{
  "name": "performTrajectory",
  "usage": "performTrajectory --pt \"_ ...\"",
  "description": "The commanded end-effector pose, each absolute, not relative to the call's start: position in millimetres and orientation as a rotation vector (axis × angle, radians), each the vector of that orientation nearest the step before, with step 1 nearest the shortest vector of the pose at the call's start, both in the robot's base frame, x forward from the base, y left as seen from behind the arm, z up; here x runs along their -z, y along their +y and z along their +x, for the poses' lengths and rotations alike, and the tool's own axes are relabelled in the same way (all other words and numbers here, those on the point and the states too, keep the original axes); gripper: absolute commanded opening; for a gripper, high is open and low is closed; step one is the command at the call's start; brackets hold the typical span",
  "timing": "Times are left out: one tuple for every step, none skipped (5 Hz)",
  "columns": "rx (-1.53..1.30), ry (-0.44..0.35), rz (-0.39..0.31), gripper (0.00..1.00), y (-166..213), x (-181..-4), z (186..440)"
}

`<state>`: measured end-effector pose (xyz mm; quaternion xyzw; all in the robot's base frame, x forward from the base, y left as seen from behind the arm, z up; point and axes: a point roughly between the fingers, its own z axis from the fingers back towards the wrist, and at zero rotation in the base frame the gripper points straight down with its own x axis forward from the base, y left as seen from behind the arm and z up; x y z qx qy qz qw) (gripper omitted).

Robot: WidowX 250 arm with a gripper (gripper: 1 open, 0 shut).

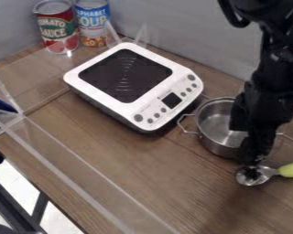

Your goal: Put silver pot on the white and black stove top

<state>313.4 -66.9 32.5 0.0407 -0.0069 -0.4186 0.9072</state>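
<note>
We see the arm reaching straight down, wrist vertical, gripper [258, 139] lowered past the right rim of the silver pot [220, 127] to the metal spoon's head. Fingers stand apart, not clamped on anything. The pot sits on the wooden table [113, 174], just at 4 o'clock of the white and black stove top [133, 82]. Metal spoon [266, 172] lies at the pot's 5 o'clock.

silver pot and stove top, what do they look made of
Silver pot: looks like polished steel, going by its bright grey shine and reflective rim. Stove top: the body looks like glossy white plastic with rounded corners; its black cooking surface looks like smooth glass with faint ring marks, though that is a guess from the sheen.
</note>
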Motion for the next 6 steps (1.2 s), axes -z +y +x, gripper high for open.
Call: performTrajectory --pt "0.892 -0.061 0.094 1.0 -74.4 -51.3 323.4" --pt "0.894 -0.055 0.093 1.0 -74.7 -51.2 325.5" --pt "0.897 -0.049 0.09 1.0 -75.3 -49.3 327.0" --pt "0.9 -0.042 0.087 1.0 -75.8 -51.3 328.3" --pt "0.902 -0.036 0.085 1.0 -76.1 -50.4 329.7" --pt "0.904 -0.031 0.085 1.0 -76.3 -50.9 330.7"
